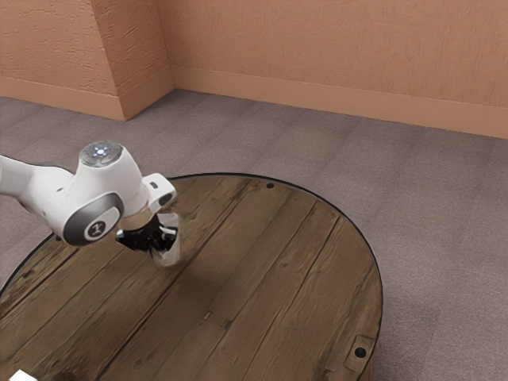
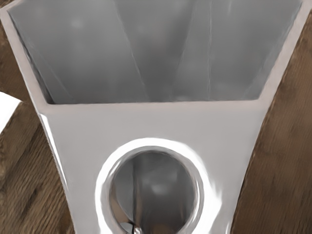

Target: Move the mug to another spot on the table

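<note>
White angular mug (image 1: 167,252), black jaws closed on it — dark plank table (image 1: 270,270) beneath

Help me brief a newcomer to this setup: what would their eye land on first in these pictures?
The white arm reaches in from the exterior view's left, its gripper down at a pale, shiny mug on the round dark-wood table. In the wrist view the mug sits right below the gripper, showing its angular grey inside and ring handle.
</note>
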Available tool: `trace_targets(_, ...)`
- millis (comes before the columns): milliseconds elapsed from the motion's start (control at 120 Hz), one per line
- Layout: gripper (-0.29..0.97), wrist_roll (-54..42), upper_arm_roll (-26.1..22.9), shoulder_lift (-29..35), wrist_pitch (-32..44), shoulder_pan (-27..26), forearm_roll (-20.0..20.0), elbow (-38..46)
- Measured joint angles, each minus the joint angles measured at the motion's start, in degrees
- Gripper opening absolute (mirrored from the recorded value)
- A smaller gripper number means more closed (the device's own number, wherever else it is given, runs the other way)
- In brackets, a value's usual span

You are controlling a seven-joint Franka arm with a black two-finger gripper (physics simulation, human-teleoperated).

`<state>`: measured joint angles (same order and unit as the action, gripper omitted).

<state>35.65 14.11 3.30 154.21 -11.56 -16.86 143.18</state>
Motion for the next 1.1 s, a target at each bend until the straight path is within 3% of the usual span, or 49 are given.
trace_targets(508,-0.02,-1.65,-0.06,-0.39,3.82,1.81,0.26,2.02)
trace_targets(775,-0.02,-2.66,-1.18,-3.35,5.22,5.93,0.38,1.56)
trace_targets(825,-0.02,-2.92,0.65,-4.03,5.58,4.64,0.47,1.51)
trace_targets(1100,0.00,-4.24,0.27,-5.40,7.63,5.23,0.94,1.44)
